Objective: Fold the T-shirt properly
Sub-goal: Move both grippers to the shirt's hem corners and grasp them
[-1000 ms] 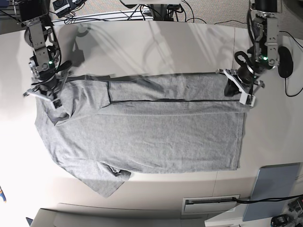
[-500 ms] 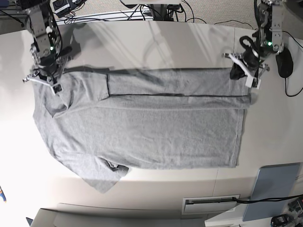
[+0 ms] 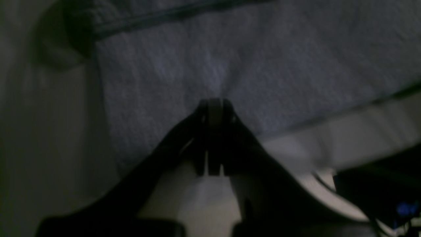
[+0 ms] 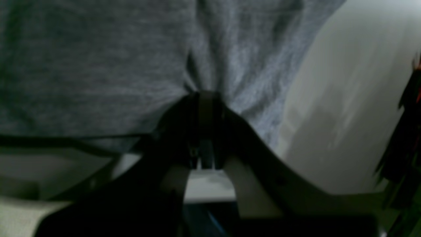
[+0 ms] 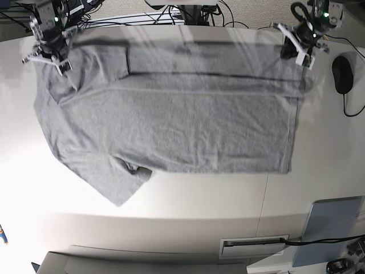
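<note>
The T-shirt (image 5: 182, 120) lies plain heather-grey side up across the white table (image 5: 171, 228), hem to the right and one sleeve (image 5: 122, 185) at the lower left. Its far edge is lifted and pulled taut. My left gripper (image 5: 297, 48) is shut on the far hem corner. In the left wrist view the shut gripper (image 3: 213, 102) pinches the grey cloth (image 3: 263, 59). My right gripper (image 5: 50, 57) is shut on the far shoulder. In the right wrist view the shut gripper (image 4: 204, 94) holds bunched cloth (image 4: 98, 65). No lettering or collar shows.
A black mouse (image 5: 342, 74) lies at the table's right edge, near my left arm. A grey board (image 5: 329, 228) sits at the lower right. Cables and equipment (image 5: 188, 11) run along the far edge. A table seam (image 5: 265, 200) runs below the hem.
Both grippers have moved toward the table's far edge, still shut on the cloth. The folded far strip of the shirt has been drawn out with them and the whole shirt has slid that way.
</note>
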### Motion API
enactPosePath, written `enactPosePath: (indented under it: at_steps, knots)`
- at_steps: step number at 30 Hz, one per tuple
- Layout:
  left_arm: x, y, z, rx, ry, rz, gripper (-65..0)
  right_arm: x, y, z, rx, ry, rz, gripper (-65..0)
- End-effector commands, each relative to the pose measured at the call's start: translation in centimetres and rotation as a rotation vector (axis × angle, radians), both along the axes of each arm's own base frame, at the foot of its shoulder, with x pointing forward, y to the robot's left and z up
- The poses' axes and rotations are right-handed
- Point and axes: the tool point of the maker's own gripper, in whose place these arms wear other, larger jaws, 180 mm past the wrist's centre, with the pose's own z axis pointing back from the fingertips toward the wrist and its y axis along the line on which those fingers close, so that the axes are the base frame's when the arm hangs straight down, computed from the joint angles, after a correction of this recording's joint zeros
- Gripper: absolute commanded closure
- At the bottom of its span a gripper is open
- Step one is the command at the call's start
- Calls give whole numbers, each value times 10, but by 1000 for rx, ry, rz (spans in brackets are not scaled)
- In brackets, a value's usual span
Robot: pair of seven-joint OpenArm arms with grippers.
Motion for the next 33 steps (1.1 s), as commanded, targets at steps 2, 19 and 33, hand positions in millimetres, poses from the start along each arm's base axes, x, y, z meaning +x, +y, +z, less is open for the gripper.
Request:
enactPosePath:
  at_steps: [2, 19, 33]
  knots:
    - [-37, 16, -11, 85, 142, -15, 0, -2, -5, 8, -20, -6, 10, 0]
    - [31, 32, 94, 136, -180, 4, -3, 51, 16, 75, -157, -244, 160, 0]
    - [168, 42, 109, -74, -370, 145, -305, 148, 51, 127, 112, -505, 140, -275]
